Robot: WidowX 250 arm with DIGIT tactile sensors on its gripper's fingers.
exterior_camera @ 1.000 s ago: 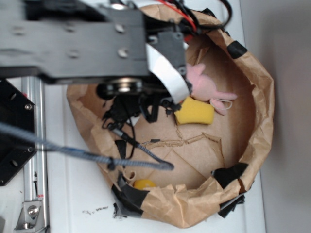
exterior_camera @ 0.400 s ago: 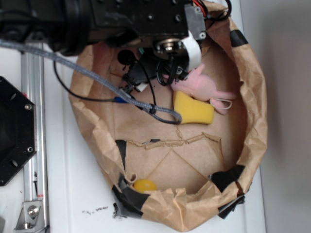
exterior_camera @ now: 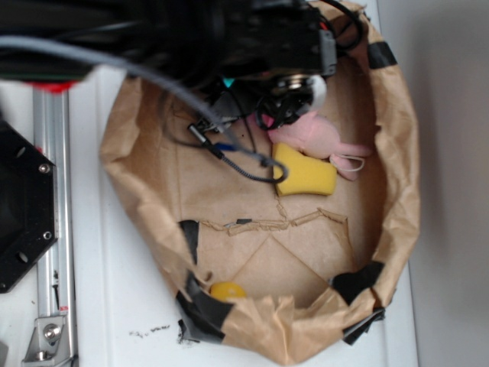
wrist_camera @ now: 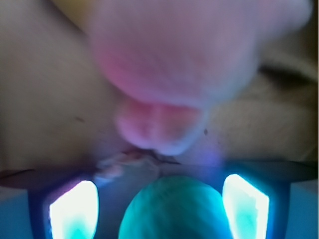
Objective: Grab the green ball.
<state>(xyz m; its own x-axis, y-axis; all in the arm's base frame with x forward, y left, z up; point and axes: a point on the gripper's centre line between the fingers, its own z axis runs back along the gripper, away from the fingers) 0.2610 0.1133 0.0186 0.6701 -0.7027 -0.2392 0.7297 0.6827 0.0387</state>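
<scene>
Since a second ago the black arm came down at the far end of the crumpled brown paper bag (exterior_camera: 397,153), next to the pink plush toy (exterior_camera: 309,134). Wrist view: small teal-green matte ball (wrist_camera: 172,209) sits between the two glowing fingers (wrist_camera: 72,209), jaws spread on either side, not yet visibly pinching. Blurred plush just beyond. Yellow foam sponge (exterior_camera: 306,174) beside plush; small yellow ball (exterior_camera: 227,290) well apart. Approach still under way; closing and lifting remain.
</scene>
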